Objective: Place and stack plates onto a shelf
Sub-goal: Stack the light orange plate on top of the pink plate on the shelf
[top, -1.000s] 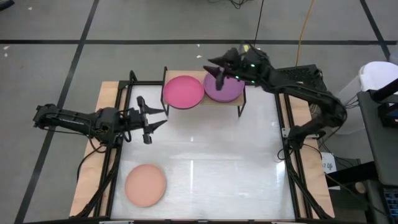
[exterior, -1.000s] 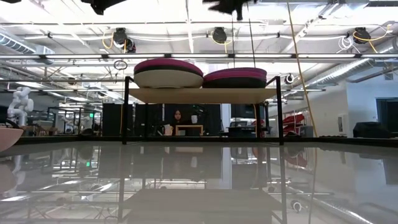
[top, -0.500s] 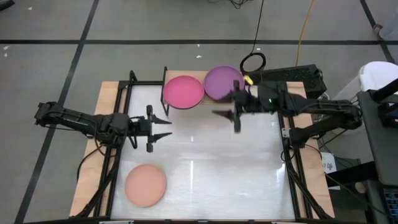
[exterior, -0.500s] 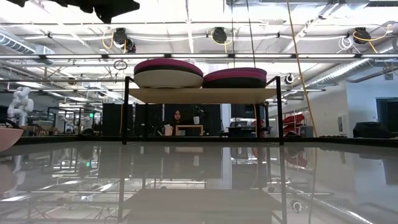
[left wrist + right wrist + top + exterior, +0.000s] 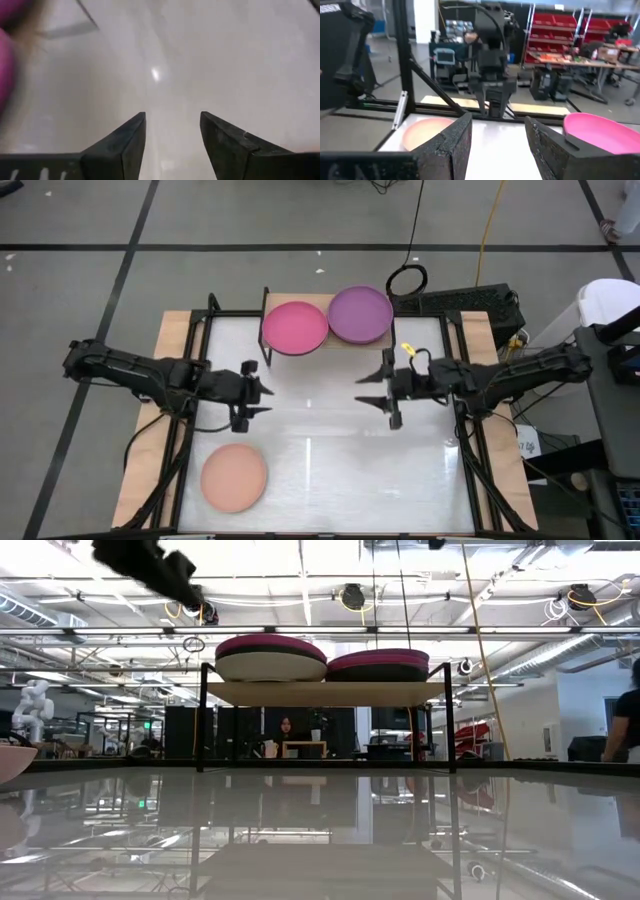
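**Two dark arms, black two-finger hands**

Both arms matte black, slim jointed links with bulkier motor housings at the joints. Left hand [image 5: 262, 392] and right hand [image 5: 372, 389] each end in two thin pointed black fingers. Black cables loop along both arms; the right arm shows a small yellow tag near its wrist. Close up, left fingers [image 5: 122, 145] are smooth wedge-shaped black plastic with flat inner faces; right fingers [image 5: 451, 142] have a grainy, speckled black surface.

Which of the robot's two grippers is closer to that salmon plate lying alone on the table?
The left gripper. It hovers just beyond the salmon plate, toward the shelf. The right gripper is much farther, across the table's middle.
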Controlling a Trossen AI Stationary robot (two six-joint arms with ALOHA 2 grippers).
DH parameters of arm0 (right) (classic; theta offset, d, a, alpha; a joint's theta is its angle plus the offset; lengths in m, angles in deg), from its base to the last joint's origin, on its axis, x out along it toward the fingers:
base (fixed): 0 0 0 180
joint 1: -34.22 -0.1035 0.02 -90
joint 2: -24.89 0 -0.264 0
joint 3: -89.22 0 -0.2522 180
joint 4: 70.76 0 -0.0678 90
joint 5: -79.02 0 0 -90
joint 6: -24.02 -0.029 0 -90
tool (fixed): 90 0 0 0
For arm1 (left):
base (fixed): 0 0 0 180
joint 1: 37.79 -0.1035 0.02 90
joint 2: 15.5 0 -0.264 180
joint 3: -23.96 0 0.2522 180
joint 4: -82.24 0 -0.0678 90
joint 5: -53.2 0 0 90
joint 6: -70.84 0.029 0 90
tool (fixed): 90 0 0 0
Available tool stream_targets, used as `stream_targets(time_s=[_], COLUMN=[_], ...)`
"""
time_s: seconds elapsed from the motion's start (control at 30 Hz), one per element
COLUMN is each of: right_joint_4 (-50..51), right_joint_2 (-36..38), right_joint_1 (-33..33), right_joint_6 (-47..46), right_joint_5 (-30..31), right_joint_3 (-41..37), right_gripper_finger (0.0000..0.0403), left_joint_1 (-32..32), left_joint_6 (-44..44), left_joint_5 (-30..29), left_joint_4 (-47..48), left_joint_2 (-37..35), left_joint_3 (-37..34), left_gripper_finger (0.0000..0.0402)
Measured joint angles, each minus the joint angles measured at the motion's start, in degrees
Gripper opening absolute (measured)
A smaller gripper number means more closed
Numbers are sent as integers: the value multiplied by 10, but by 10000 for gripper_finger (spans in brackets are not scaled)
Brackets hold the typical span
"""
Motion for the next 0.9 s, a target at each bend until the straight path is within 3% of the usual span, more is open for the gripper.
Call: stream_targets(time_s=[0.23, 0.37, 0.9], right_joint_4=[-145, -192, -214], right_joint_2=[27, 39, 53], right_joint_1=[-21, -31, -59], right_joint_6=[-5, -21, -21], right_joint_5=[0, 0, 31], right_joint_3=[-118, -161, -183], right_gripper_finger=[164, 164, 164], left_joint_1=[7, 27, 93], left_joint_6=[8, 23, 28], left_joint_5=[149, 199, 213], left_joint_4=[136, 189, 95], left_joint_2=[127, 190, 275], left_joint_3=[7, 7, -6], left_gripper_finger=[193, 193, 193])
